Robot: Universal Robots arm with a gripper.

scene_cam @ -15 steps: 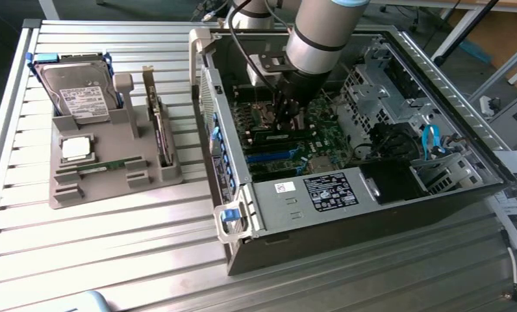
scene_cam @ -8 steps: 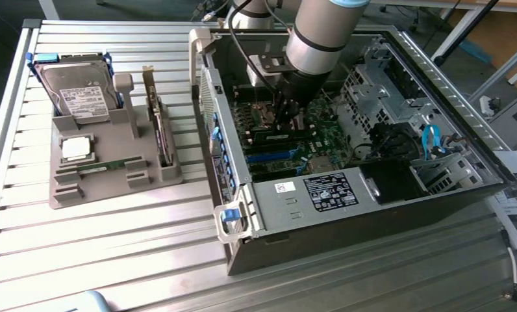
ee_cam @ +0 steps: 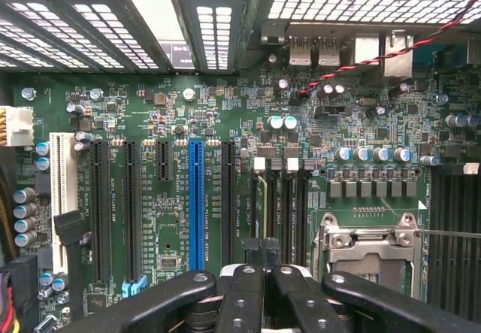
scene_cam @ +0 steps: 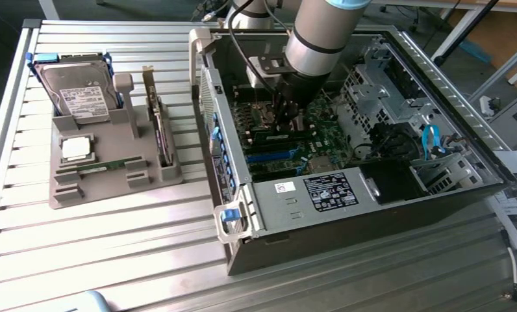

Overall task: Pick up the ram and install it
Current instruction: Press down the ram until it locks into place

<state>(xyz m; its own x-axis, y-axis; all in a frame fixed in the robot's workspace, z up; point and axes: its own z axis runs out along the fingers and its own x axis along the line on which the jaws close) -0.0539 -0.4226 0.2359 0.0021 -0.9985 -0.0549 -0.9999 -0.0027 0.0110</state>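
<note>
- Hand [scene_cam: 291, 123]: black two-finger gripper on the grey and silver arm, lowered inside the open dark metal computer case [scene_cam: 345, 214]. The fingertips are pressed together with nothing between them. In the wrist view the hand [ee_cam: 263, 256] sits over the memory slots.
- Ram [scene_cam: 271, 137]: thin, narrow green circuit-board stick, standing on edge in a black slot on the green motherboard [scene_cam: 328, 140]. It lies directly beneath the hand. Whether the fingertips touch its top edge cannot be told.
- Ram, wrist view [ee_cam: 261, 201]: seated in the slot nearest the long black expansion slot. A white latch sits at its far end.
- Ram, orientation: the long axis runs parallel to the blue expansion slot [scene_cam: 267, 157], roughly from the exterior view's left to its right. The narrow edge faces up.
- Grey plastic parts tray [scene_cam: 111, 188]: on the ribbed metal counter [scene_cam: 111, 260], well apart from the case on the exterior view's left. It holds a silver box-shaped hard drive [scene_cam: 81, 91] and a dark upright expansion card [scene_cam: 160, 127].
</note>
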